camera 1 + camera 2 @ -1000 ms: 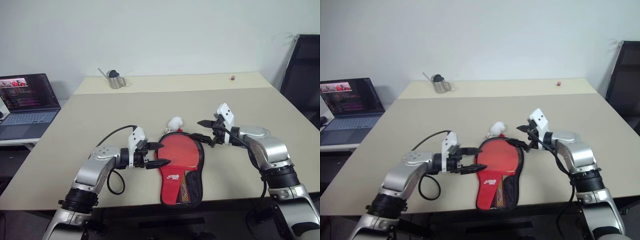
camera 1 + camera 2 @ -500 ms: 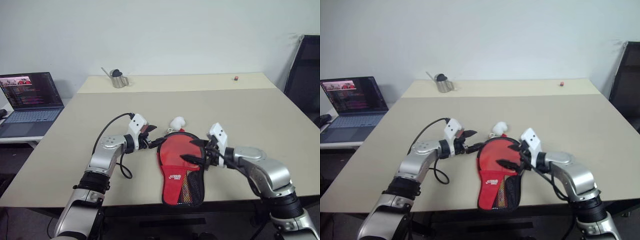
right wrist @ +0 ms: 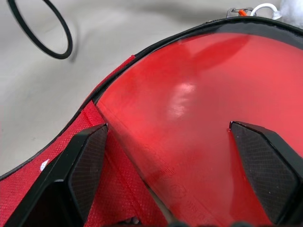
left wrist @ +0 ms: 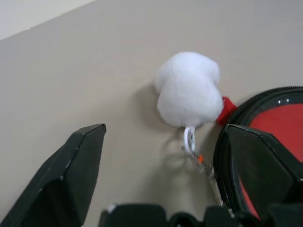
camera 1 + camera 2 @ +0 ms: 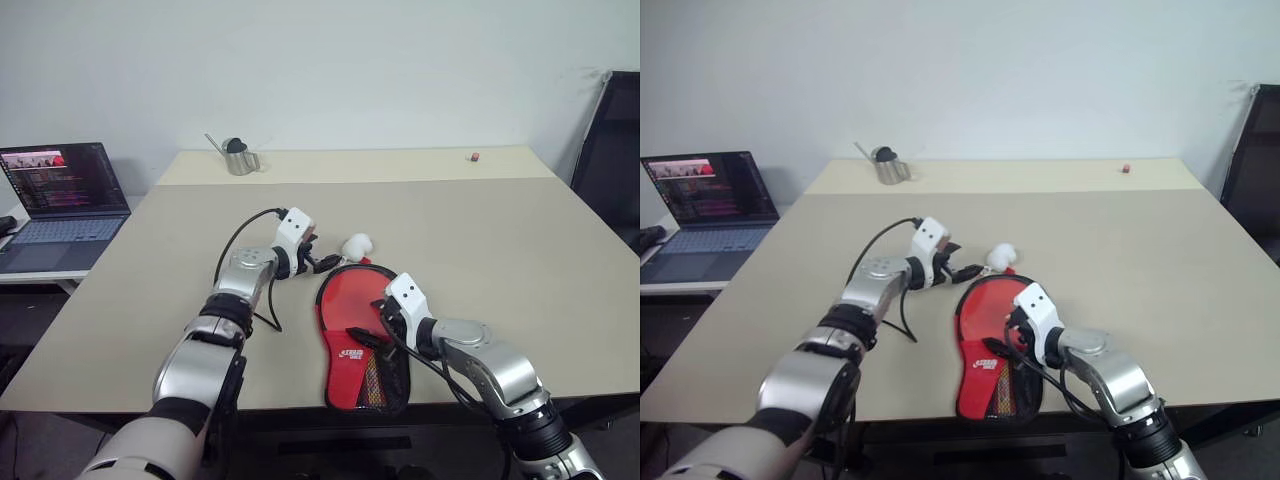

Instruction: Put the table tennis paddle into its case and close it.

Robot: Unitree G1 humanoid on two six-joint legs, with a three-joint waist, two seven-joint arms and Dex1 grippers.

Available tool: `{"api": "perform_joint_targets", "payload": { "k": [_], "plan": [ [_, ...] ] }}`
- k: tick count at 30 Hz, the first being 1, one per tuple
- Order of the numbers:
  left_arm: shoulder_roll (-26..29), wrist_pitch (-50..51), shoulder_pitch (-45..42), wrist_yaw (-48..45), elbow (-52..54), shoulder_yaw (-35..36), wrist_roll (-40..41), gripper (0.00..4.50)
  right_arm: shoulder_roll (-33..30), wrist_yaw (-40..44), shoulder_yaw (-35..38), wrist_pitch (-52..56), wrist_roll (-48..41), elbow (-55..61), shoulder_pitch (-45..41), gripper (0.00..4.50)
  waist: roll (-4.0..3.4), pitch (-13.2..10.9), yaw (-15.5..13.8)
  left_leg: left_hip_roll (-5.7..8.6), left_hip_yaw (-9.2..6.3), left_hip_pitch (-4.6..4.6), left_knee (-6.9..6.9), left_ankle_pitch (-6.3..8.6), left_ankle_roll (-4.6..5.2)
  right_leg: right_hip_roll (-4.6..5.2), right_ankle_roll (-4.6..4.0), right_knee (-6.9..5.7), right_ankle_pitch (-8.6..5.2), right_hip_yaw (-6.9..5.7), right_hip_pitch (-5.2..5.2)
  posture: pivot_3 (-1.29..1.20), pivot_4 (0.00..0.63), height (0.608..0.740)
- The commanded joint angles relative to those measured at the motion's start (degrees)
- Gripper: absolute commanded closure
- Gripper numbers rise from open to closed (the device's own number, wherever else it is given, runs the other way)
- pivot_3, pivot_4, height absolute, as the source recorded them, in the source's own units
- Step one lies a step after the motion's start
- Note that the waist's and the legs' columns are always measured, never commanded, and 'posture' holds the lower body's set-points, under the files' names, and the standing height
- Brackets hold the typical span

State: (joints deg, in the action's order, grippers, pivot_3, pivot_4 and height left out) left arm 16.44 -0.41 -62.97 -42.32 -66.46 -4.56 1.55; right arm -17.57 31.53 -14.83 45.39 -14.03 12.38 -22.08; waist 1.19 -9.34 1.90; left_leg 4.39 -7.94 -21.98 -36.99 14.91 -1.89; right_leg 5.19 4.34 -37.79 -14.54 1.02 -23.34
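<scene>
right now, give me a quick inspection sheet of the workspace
surface: beige table, paler strip along the far edge.
job's things: table tennis paddle lies inside the case, red face showing; the case is zipped shut, and a white plush charm hangs on its zip pull.
clutter: metal watering can and a small red thing at the far edge.
grippers: left gripper open, aimed at the charm, touching nothing; right gripper open over the paddle's face.
cables: black cable loops along the left arm.
surroundings: open laptop on a side table, black chair, white wall.
</scene>
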Motion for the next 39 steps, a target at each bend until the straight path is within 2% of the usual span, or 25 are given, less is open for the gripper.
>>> {"api": "perform_joint_targets", "payload": {
  "k": [1, 8, 14, 19, 26, 30, 32, 35, 39],
  "plan": [
    [-0.95, -2.14, -4.28, 2.42, -4.92, 0.38, -2.23, 0.01, 0.79, -0.83, -0.41, -0.17, 0.13, 1.88, 0.2, 0.0, 0.0, 0.0, 0.05, 0.0, 0.0, 0.0, 0.0, 0.0, 0.0, -0.01, 0.0, 0.0, 0.0, 0.0, 0.0, 0.0, 0.15, 0.74],
    [-4.56, -0.72, -7.58, 6.06, -9.86, 0.89, -5.38, 0.01, 2.57, -2.78, -0.94, 0.5, 0.04, 3.42, 1.27, 0.0, 0.01, -0.01, 0.0, 0.0, 0.0, -0.01, -0.01, 0.0, 0.0, -0.02, 0.0, -0.02, 0.0, -0.01, 0.0, 0.0, 0.15, 0.74],
    [-6.9, 0.99, -8.85, 8.94, -10.64, 3.73, -4.95, 0.01, 4.15, -5.14, -1.62, 0.37, 0.33, 5.37, 2.53, 0.0, 0.01, -0.01, 0.09, 0.0, 0.0, 0.0, -0.01, 0.0, 0.0, -0.02, 0.0, -0.04, 0.0, -0.02, -0.01, 0.0, 0.15, 0.74],
    [-6.14, -1.94, -8.39, 2.6, -9.01, 5.43, -3.86, 0.01, 4.06, -4.25, 1.2, 0.87, -2.65, 8.74, 2.96, 0.0, 0.01, -0.01, 0.09, 0.0, 0.02, 0.0, -0.01, -0.01, -0.01, -0.02, 0.01, -0.05, 0.0, -0.01, -0.01, 0.0, 0.15, 0.74],
    [-3.08, -4.32, -4.48, -8.67, -3.96, 8.42, -0.2, 0.01, 2.89, -1.19, 9.15, 5.65, -11.55, 12.4, -0.6, 0.0, 0.02, -0.01, 0.18, -0.01, 0.01, 0.01, -0.01, 0.0, 0.0, -0.03, 0.0, -0.05, 0.0, -0.01, -0.01, 0.0, 0.15, 0.74],
    [-1.6, -1.69, 2.95, -20.29, 6.91, 6.82, 2.55, 0.01, 2.78, -0.99, 14.86, 8.99, -17.41, 11.95, -4.38, 0.0, 0.01, -0.01, 0.19, -0.04, -0.03, 0.02, 0.0, 0.0, 0.0, -0.03, -0.01, -0.08, 0.0, 0.01, -0.02, 0.0, 0.15, 0.74],
    [-0.58, 3.11, 8.81, -25.72, 16.63, 5.37, 4.74, 0.01, 1.79, -0.91, 17.0, 9.5, -18.72, 10.13, -6.55, 0.0, 0.0, -0.02, 0.22, -0.04, -0.09, 0.0, 0.0, 0.0, 0.0, -0.03, -0.01, -0.07, 0.0, 0.01, -0.02, 0.0, 0.15, 0.74],
    [1.4, 9.84, 17.01, -29.74, 30.56, 2.57, 6.5, 0.01, -0.8, 0.06, 18.09, 8.7, -18.53, 6.66, -9.26, 0.0, 0.0, -0.02, 0.48, -0.06, -0.13, -0.01, 0.01, 0.0, 0.01, -0.02, -0.02, -0.08, 0.0, 0.08, -0.05, 0.0, 0.15, 0.74],
    [2.89, 15.46, 24.92, -29.52, 42.41, -0.61, 6.8, 0.01, -3.62, 0.9, 16.92, 5.34, -15.27, -2.05, -14.56, 0.0, -0.01, -0.02, 0.45, -0.08, -0.15, 0.03, 0.0, 0.0, 0.01, -0.03, -0.03, -0.12, 0.01, 0.09, -0.04, 0.0, 0.15, 0.74]
  ]
}}
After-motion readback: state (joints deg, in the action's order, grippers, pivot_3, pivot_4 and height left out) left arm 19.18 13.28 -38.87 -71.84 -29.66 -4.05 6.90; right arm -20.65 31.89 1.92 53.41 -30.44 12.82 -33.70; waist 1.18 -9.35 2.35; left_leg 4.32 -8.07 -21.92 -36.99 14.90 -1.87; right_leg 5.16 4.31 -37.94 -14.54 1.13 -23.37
